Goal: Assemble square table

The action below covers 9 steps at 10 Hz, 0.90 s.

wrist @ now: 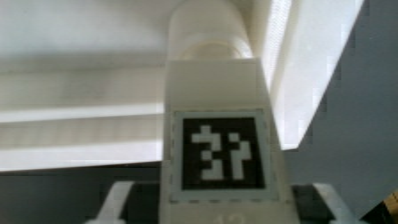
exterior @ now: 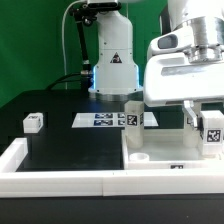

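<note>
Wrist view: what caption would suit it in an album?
Gripper holding a tagged white leg close to the square tabletop.

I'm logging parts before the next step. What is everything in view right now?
slab: one, white, on the table, toward the exterior view's right
legs: four seen, white with tags; one loose at the exterior view's left, two upright at the slab's far corners, one held above the slab
marker board: one, white, mid-table
border wall: one, white, along the near edge
table: one, black
arm: one, white, over the slab
claw: one, shut on the held leg
</note>
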Each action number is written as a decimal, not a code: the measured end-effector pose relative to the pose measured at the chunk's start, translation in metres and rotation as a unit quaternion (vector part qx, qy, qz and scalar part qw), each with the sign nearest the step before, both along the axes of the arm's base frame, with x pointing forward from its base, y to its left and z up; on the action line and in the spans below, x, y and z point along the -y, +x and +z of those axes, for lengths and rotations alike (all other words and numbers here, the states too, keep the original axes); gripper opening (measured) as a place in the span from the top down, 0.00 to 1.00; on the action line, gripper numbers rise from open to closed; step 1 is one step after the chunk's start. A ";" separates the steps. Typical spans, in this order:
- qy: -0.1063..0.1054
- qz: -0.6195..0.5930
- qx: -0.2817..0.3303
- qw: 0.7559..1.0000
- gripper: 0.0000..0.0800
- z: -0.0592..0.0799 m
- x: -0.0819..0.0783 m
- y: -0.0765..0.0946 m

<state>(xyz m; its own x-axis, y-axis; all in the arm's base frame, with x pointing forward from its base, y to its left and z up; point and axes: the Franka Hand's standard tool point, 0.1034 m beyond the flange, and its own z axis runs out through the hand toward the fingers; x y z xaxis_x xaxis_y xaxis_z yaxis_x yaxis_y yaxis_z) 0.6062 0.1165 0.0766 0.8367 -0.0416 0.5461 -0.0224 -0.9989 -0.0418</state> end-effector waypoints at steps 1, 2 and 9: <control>-0.003 -0.001 0.012 1.000 0.63 0.000 0.001 0.001; -0.003 -0.003 0.012 1.000 0.63 0.000 0.003 0.001; -0.003 -0.002 0.008 1.000 0.19 -0.001 0.003 0.001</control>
<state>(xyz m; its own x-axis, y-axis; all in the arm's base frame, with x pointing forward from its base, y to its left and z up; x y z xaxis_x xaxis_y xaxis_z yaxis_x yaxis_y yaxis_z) 0.6074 0.1136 0.0751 0.8280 -0.0424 0.5591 -0.0261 -0.9990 -0.0370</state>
